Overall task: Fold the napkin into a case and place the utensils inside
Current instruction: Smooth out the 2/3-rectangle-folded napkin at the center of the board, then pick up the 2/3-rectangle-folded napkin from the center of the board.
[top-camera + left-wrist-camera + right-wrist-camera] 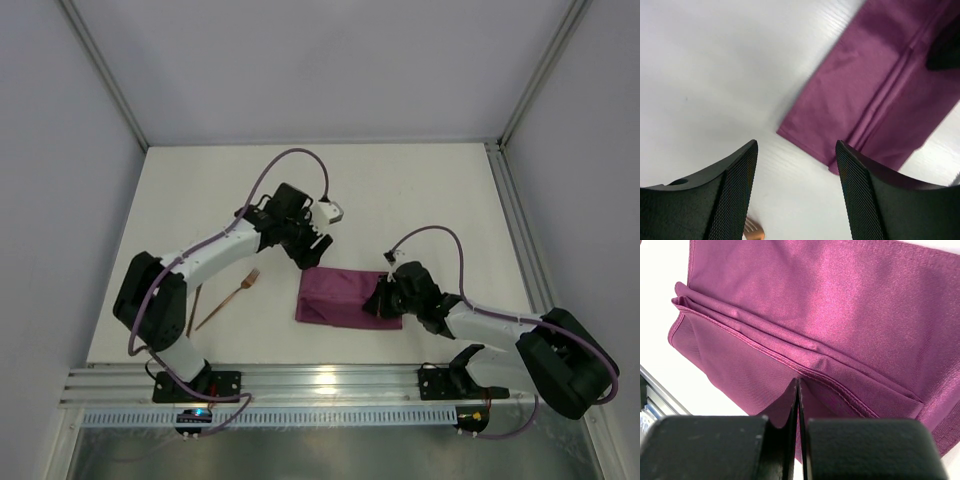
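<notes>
The plum-purple napkin lies folded into a narrow oblong case on the white table, with stacked hemmed layers showing in the right wrist view. My right gripper rests on its right end, jaws pressed together with a pinch of cloth between them. My left gripper hovers open and empty just beyond the napkin's far left corner; the napkin lies ahead of its fingers. A copper fork and a second slim copper utensil lie left of the napkin. The fork's tines peek in by the left finger.
The white table is walled by grey panels at the back and sides. A metal rail carrying the arm bases runs along the near edge. The utensils lie close beside the left arm's lower links.
</notes>
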Controlling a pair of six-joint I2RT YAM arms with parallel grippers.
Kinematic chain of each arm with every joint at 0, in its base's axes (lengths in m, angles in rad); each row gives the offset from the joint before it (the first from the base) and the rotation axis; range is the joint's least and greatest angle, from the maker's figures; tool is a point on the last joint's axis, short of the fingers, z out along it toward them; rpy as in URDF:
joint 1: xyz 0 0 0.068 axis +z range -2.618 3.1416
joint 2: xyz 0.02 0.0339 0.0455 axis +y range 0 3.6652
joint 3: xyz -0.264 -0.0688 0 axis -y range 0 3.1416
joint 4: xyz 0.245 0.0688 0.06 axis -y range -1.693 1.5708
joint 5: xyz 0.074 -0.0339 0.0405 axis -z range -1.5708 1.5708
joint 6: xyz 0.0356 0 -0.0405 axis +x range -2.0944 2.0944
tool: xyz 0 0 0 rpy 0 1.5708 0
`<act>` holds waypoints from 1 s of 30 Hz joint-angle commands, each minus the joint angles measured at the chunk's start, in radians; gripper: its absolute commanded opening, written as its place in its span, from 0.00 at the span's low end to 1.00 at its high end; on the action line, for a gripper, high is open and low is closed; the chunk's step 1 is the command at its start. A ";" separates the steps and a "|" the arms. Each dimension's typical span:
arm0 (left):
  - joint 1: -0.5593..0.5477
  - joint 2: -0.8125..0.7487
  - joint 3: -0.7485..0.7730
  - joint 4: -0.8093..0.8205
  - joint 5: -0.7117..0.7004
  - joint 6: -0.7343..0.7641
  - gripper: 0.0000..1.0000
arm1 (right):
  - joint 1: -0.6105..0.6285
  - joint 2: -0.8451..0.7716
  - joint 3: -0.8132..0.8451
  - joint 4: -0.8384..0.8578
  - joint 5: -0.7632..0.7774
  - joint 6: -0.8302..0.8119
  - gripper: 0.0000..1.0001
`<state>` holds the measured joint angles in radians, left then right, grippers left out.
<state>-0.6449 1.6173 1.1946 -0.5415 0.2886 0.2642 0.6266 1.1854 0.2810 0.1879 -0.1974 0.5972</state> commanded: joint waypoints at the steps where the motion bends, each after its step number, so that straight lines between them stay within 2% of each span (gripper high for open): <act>1: 0.030 0.122 0.080 0.029 -0.052 -0.052 0.66 | 0.002 0.020 -0.013 0.013 0.019 -0.027 0.03; 2: 0.034 0.185 0.094 0.023 -0.030 -0.056 0.66 | 0.004 0.022 -0.014 0.016 0.018 -0.028 0.03; 6: 0.037 0.253 0.105 0.029 0.047 0.000 0.71 | 0.004 0.026 -0.023 0.036 0.009 -0.028 0.03; 11: 0.037 0.302 0.117 -0.018 0.075 0.050 0.71 | 0.002 0.019 -0.029 0.041 0.010 -0.028 0.03; 15: 0.018 0.337 0.115 -0.101 0.156 0.076 0.61 | 0.002 0.007 -0.031 0.028 0.026 -0.028 0.03; 23: -0.038 0.363 0.097 -0.156 0.127 0.089 0.40 | 0.004 0.000 -0.040 0.036 0.046 -0.002 0.03; 29: -0.038 0.356 0.109 -0.170 0.119 0.079 0.18 | 0.004 0.002 -0.043 0.036 0.053 0.015 0.03; 30: -0.038 0.348 0.109 -0.167 0.118 0.078 0.10 | 0.004 0.002 -0.045 0.038 0.053 0.019 0.03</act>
<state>-0.6800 1.9446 1.3056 -0.6476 0.4034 0.3420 0.6266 1.1889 0.2584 0.2417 -0.1925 0.6060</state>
